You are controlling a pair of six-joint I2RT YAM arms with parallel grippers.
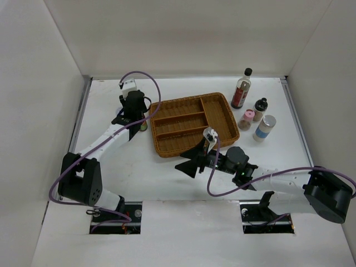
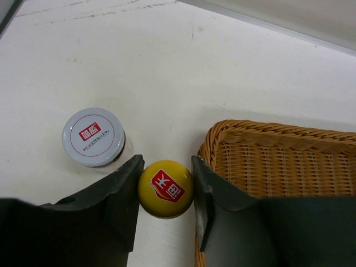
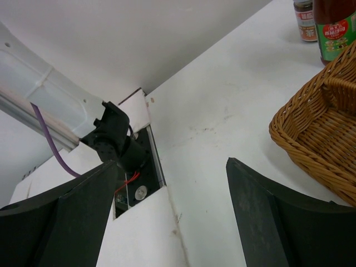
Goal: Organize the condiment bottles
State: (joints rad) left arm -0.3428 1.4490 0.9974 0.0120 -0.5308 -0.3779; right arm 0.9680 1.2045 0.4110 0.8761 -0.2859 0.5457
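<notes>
My left gripper [image 2: 166,192] is shut on the yellow cap [image 2: 166,188] of the green-red bottle [image 3: 334,30], just left of the wicker tray [image 2: 278,161]. In the top view this gripper [image 1: 141,124] is at the tray's left edge. The white-lidded jar [image 2: 93,137] stands close beside it on the left. The tall dark-sauce bottle [image 1: 241,89], small black-capped bottle [image 1: 260,109], pink-lidded shaker [image 1: 246,119] and blue-label shaker [image 1: 265,128] stand right of the tray. My right gripper [image 1: 190,161] is open and empty in front of the tray; it also shows in the right wrist view [image 3: 172,217].
The brown wicker divided tray [image 1: 167,146] lies mid-table, its compartments holding nothing. White walls enclose the table on three sides. The left arm's base recess [image 3: 133,178] is in the near edge. A purple cable loops over each arm.
</notes>
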